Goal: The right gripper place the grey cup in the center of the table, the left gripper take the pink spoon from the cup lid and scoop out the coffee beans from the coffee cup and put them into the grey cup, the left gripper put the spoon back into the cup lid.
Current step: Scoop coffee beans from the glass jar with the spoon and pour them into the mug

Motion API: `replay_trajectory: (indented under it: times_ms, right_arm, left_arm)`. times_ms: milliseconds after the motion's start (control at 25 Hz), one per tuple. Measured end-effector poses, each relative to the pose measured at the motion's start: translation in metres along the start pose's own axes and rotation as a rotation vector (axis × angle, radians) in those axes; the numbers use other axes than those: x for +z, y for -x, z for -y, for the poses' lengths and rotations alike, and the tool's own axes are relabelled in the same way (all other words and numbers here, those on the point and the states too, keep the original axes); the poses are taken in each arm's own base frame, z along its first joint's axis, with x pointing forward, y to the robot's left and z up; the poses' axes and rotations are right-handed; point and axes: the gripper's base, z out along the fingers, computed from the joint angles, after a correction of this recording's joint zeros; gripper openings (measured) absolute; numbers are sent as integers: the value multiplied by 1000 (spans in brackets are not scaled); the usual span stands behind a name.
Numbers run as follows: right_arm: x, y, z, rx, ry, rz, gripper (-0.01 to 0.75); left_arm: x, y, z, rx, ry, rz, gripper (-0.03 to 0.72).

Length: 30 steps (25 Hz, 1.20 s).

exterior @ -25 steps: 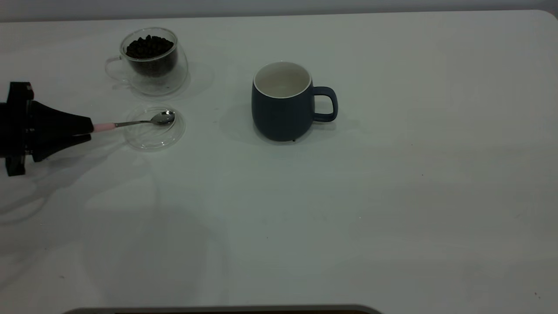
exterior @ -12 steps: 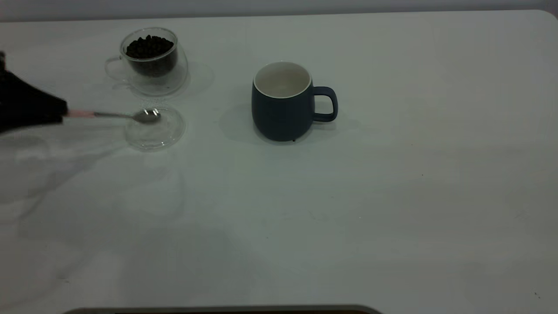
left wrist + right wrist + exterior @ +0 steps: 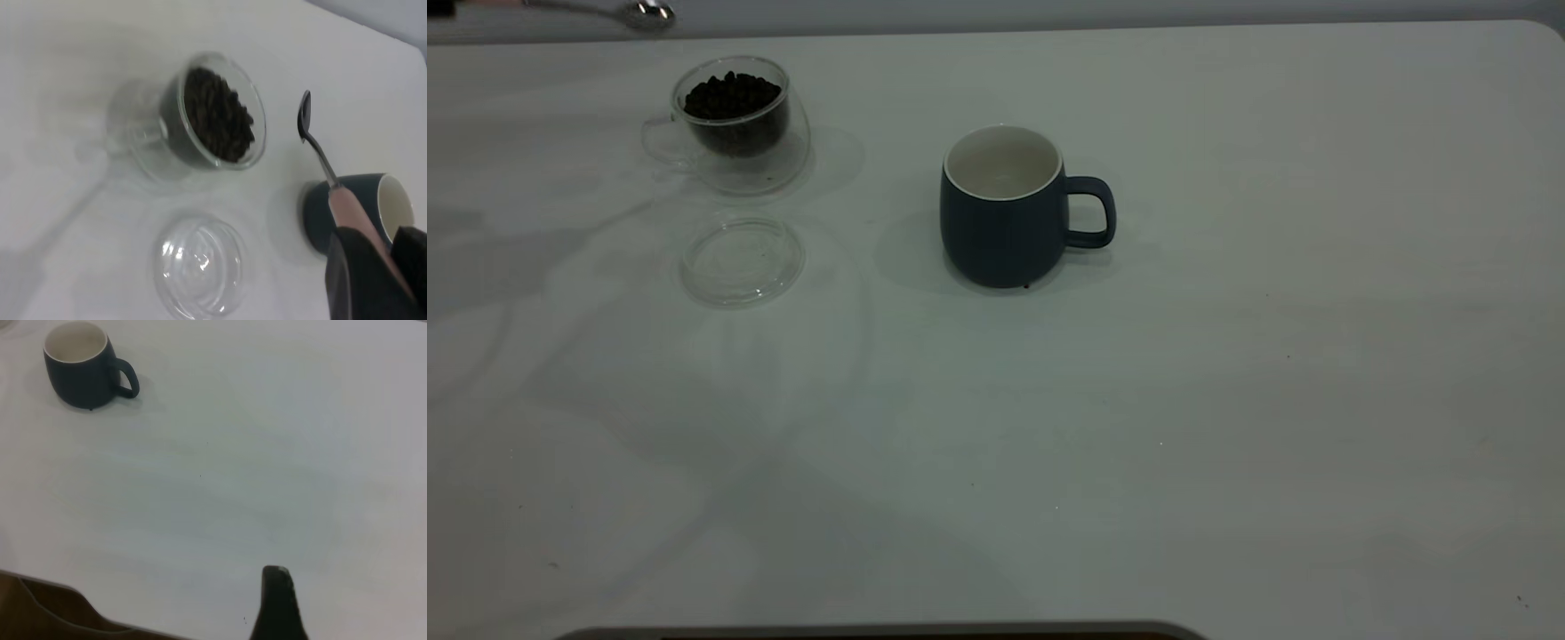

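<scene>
My left gripper [image 3: 371, 252] is shut on the pale pink handle of the pink spoon [image 3: 313, 143] and holds it in the air, bowl empty, above and beside the coffee cup [image 3: 200, 127]. In the exterior view the spoon [image 3: 639, 13] is at the far top left, above the coffee cup [image 3: 729, 124] with its coffee beans [image 3: 731, 94]. The cup lid [image 3: 742, 260] lies empty in front of that cup. The grey cup [image 3: 1003, 213] stands empty near the middle of the table [image 3: 1227, 400], handle to the right. My right gripper [image 3: 277, 600] is far from the grey cup [image 3: 81, 368].
The table's front edge shows in the right wrist view [image 3: 80, 613], close to the right gripper. A dark strip [image 3: 871, 633] runs along the bottom of the exterior view. Bare tabletop lies to the right of and in front of the grey cup.
The left gripper has lifted the spoon off the cup lid and carried it up and back to the far left, over the coffee cup. The lid is now empty.
</scene>
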Motion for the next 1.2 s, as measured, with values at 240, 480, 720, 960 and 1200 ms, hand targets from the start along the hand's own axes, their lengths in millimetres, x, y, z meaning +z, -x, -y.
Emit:
replay_trajectory:
  times_ms: [240, 480, 720, 960, 1200]
  right_arm:
    - [0, 0, 0, 0, 0, 0, 588]
    - [0, 0, 0, 0, 0, 0, 588]
    - [0, 0, 0, 0, 0, 0, 588]
    - [0, 0, 0, 0, 0, 0, 588]
    - [0, 0, 0, 0, 0, 0, 588]
  left_arm:
    - [6, 30, -12, 49, -60, -137, 127]
    - [31, 41, -45, 124, -70, -244, 127]
    - [66, 44, -55, 239, -85, -313, 127]
    - [90, 54, -46, 375, -86, -287, 127]
    - [96, 58, -47, 463, -60, -233, 127]
